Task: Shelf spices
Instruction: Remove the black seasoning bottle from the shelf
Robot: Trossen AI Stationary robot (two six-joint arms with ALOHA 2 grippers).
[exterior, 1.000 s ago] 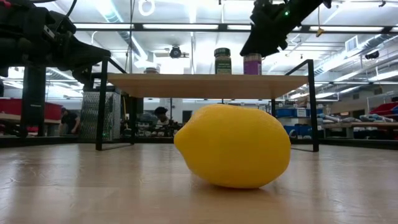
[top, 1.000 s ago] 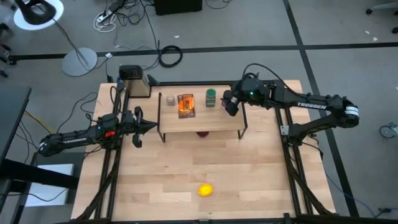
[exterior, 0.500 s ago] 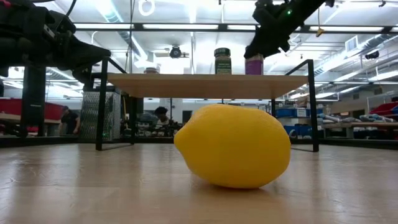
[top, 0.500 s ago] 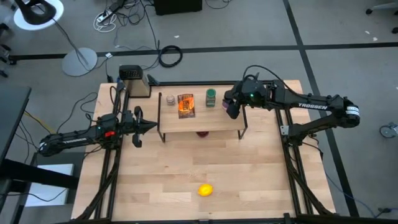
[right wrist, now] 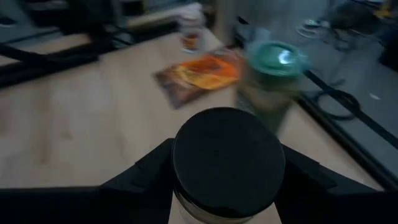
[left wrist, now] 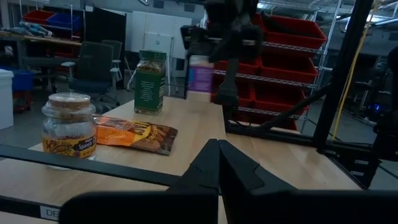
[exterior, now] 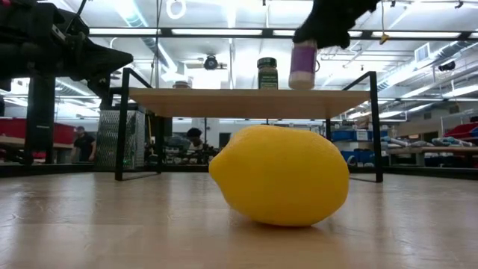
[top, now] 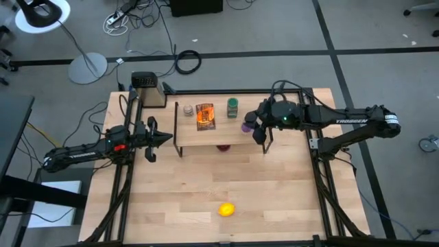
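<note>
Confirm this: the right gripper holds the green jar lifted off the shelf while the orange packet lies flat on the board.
Wrong jar. The right gripper holds the purple jar, lifted off the shelf, as the low view shows; the green jar stands on the board. The orange packet lies flat there.

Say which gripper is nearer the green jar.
Right. The right gripper, holding the purple jar, is just beside the green jar; the left gripper waits off the shelf's opposite end.

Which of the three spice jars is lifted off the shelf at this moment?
The purple jar with the black lid, held by the right gripper above the shelf. The green jar and the beige jar stand on the board.
</note>
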